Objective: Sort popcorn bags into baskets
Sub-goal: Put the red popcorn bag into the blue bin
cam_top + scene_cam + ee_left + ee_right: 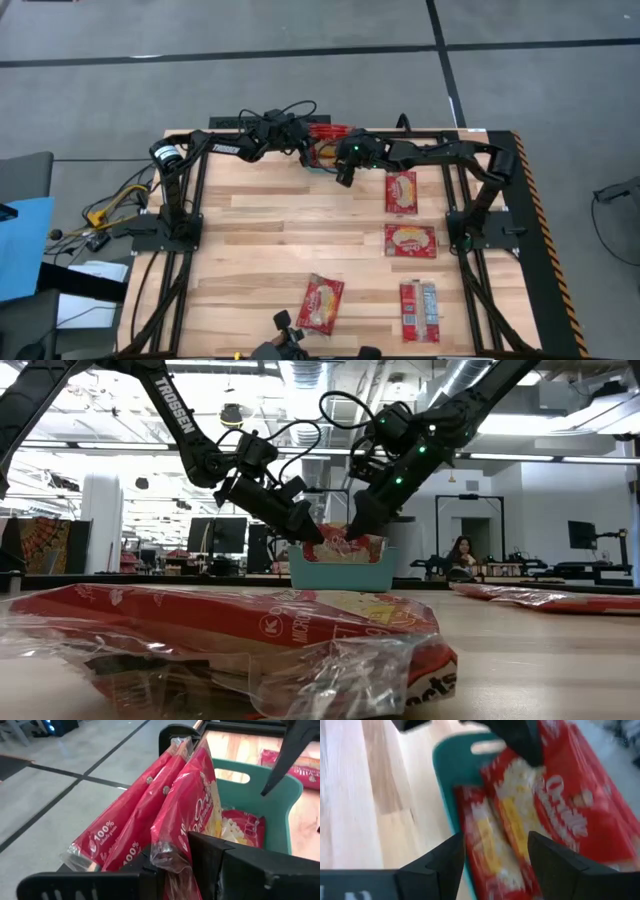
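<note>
Both arms meet over the teal basket (pixel 340 573) at the far edge of the table (pixel 260 250). The left gripper (pixel 312 532) pinches the edge of a popcorn bag (pixel 187 820) standing upright in the basket among other red bags. The right gripper (pixel 495 845) hangs just above the basket, fingers spread and empty. Four more bags lie flat on the wood, one near the front (pixel 320 305), three on the right side (pixel 410 240)
</note>
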Tool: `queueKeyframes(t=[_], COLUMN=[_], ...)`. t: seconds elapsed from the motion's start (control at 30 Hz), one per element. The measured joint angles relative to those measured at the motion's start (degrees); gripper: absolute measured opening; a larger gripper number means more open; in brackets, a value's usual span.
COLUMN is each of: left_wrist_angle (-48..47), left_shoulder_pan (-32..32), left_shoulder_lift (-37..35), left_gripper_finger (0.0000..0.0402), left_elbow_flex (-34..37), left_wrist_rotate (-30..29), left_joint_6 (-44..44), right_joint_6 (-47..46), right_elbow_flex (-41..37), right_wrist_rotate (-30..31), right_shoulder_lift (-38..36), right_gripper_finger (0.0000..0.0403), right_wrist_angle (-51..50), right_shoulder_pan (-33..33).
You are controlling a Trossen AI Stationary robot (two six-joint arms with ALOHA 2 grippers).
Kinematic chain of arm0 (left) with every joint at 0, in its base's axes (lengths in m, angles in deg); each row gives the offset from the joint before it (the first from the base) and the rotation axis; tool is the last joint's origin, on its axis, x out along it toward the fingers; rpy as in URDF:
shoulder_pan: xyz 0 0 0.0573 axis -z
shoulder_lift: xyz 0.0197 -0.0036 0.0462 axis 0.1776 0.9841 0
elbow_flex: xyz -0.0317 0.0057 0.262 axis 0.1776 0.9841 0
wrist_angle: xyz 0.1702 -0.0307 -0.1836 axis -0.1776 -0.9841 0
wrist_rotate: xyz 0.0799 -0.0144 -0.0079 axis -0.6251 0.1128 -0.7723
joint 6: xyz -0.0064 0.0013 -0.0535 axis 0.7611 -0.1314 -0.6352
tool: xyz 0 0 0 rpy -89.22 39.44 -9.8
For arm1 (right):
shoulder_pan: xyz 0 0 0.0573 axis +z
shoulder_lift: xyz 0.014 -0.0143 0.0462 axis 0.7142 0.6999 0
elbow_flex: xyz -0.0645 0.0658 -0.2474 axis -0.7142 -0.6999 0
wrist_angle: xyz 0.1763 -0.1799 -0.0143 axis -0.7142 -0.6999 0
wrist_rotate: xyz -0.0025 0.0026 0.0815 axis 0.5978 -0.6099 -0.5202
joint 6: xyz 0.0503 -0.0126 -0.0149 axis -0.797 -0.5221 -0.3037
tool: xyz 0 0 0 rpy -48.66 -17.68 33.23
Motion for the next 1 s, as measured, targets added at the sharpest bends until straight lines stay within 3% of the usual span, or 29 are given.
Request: queueKeyframes(t=[0.37,0.63,0.83,1.0], left_wrist_angle=[-1.8,-1.9,-2.2,-2.1], left_shoulder_pan=[0.0,0.3,0.9,2.1], left_shoulder_lift=[0.0,0.0,-0.9,-4.0], left_gripper_finger=[0.0088,0.0161,0.0227,0.0259], left_elbow_flex=[0.0,0.0,0.0,0.0], left_wrist_rotate=[0.0,-4.0,-6.0,-8.3], left_joint_6=[1.5,1.5,4.8,8.8], right_joint_6=[1.0,-1.1,-1.1,-0.8], right_elbow_flex=[0.0,0.0,0.0,0.0], right_wrist_rotate=[-1.9,-7.5,-7.9,-8.0], right_shoulder_lift=[6.7,6.8,6.8,6.8], right_gripper_finger=[0.0157,0.0099,0.0086,0.0082], right_wrist_angle=[7.9,7.5,6.3,6.3], right_shoulder_pan=[-3.5,-6.4,-6.8,-6.8])
